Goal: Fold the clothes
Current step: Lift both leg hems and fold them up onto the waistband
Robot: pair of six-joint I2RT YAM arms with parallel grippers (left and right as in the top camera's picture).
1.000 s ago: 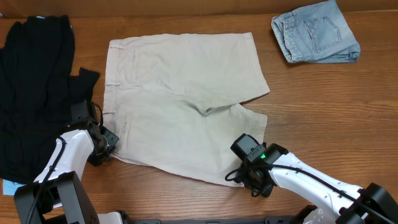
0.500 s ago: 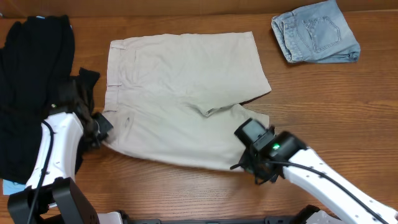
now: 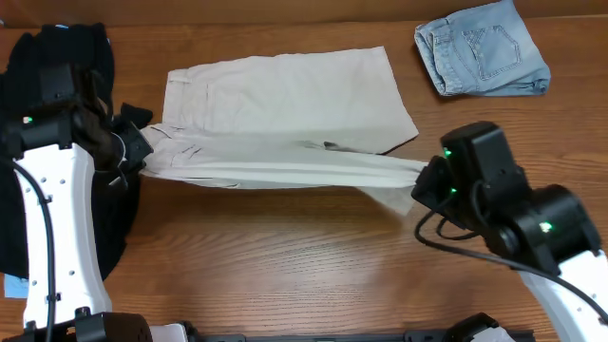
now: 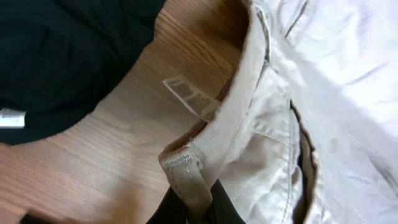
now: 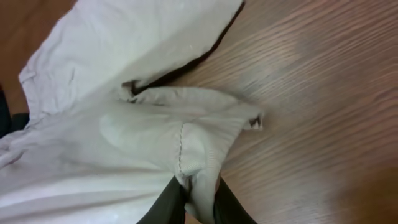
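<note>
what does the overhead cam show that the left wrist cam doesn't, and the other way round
Only overhead: the folded denim shorts at the table's far right, and the right gripper pinching a leg hem. Only left wrist: the small white label at the waistband, and the belt loop pinched by the left gripper. Both: the khaki shorts, the black clothes and the wooden table.
</note>
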